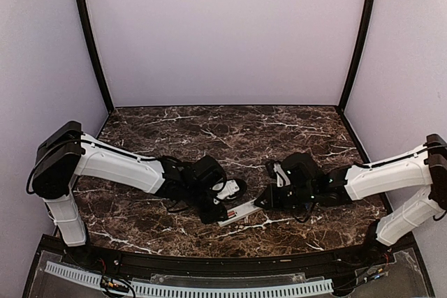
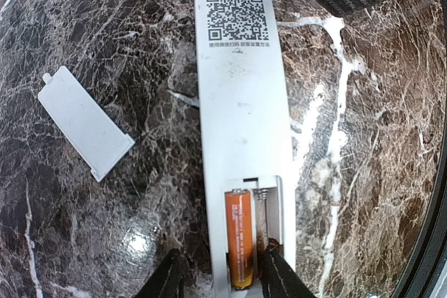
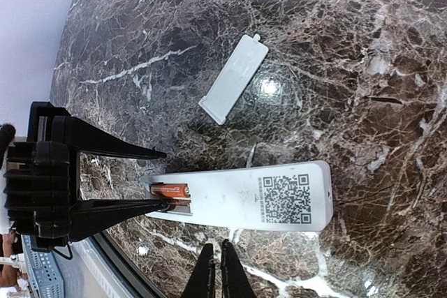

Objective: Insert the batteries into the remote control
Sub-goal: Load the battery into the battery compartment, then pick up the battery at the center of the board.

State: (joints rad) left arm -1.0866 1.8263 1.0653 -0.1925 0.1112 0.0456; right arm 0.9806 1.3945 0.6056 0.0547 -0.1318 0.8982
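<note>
The remote lies label-up with an orange battery in its bay. The left gripper stands parted around that end, grasping nothing; the right gripper is slightly open and empty beside it.

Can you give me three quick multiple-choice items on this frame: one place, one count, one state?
1. Where is the battery cover?
A. clipped on the remote
B. flat on the table, apart from the remote
C. held by the right gripper

2. How many batteries sit in the compartment?
A. none
B. one
C. two

3. Which face of the remote control is up?
A. back, with QR label
B. button face
C. on edge

Answers: 1 B, the cover lies on the marble clear of the remote. 2 B, only the orange battery shows; the slot beside it is bare. 3 A, the QR code faces the cameras.
</note>
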